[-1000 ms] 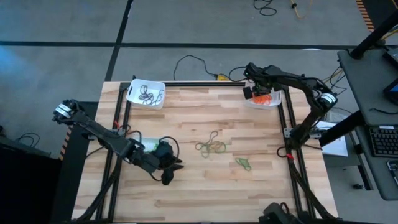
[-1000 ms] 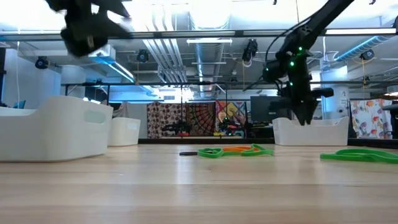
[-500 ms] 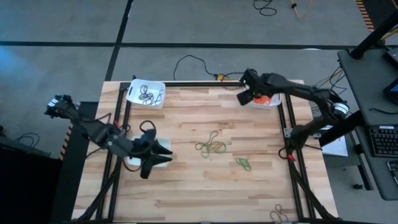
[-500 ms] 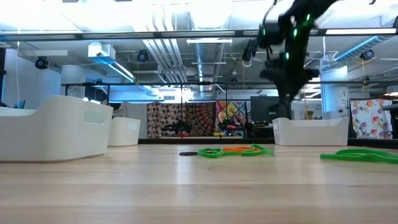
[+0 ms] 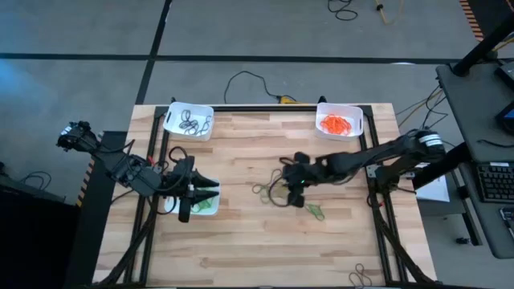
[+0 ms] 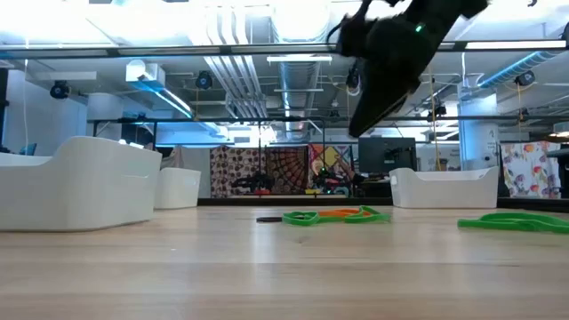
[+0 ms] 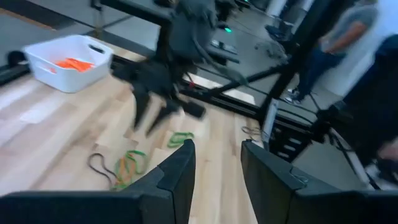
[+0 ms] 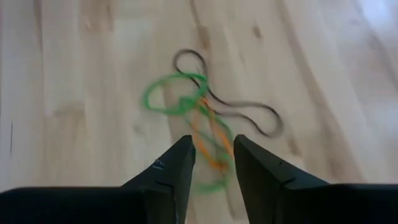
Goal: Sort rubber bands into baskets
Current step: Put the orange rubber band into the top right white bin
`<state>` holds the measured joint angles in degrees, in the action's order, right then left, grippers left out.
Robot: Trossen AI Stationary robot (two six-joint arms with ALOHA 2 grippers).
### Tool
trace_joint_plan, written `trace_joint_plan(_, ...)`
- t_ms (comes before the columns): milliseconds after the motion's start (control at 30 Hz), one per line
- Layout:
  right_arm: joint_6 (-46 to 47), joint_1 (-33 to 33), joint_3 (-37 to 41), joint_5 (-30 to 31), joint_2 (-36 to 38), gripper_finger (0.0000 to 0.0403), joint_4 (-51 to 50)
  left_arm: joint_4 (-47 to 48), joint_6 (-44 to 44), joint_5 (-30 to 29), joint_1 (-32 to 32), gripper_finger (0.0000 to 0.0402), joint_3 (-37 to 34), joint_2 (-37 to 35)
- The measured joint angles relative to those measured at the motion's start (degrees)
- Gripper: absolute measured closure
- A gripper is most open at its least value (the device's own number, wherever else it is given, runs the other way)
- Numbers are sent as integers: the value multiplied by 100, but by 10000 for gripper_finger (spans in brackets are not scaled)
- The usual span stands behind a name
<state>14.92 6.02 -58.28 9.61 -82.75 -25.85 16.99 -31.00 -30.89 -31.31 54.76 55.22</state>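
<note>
Your right hand [image 8: 210,163], fingers slightly apart and empty, hangs over the tangled bands [image 8: 208,124] at mid-table [image 5: 241,241]. Closing there could lift mixed colours into one basket [image 5: 339,122]. Left hand [image 7: 214,165], fingers likewise apart and empty, waits over the near-left basket [image 5: 170,208].
</note>
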Motion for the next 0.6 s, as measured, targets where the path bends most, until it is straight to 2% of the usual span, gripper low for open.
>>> trace_joint_plan(200,-184,-22,-386,100,-1080,320,215,-4,-7,-154,-79,287,-2,-3)
trace_joint_plan(400,-557,-17,-785,-26,-1814,351,162,55,-97,-202,-496,287,-4,-4)
trace_joint_plan(600,-585,-217,-1096,-53,-2192,369,-126,146,-205,-978,-1111,287,-60,-4)
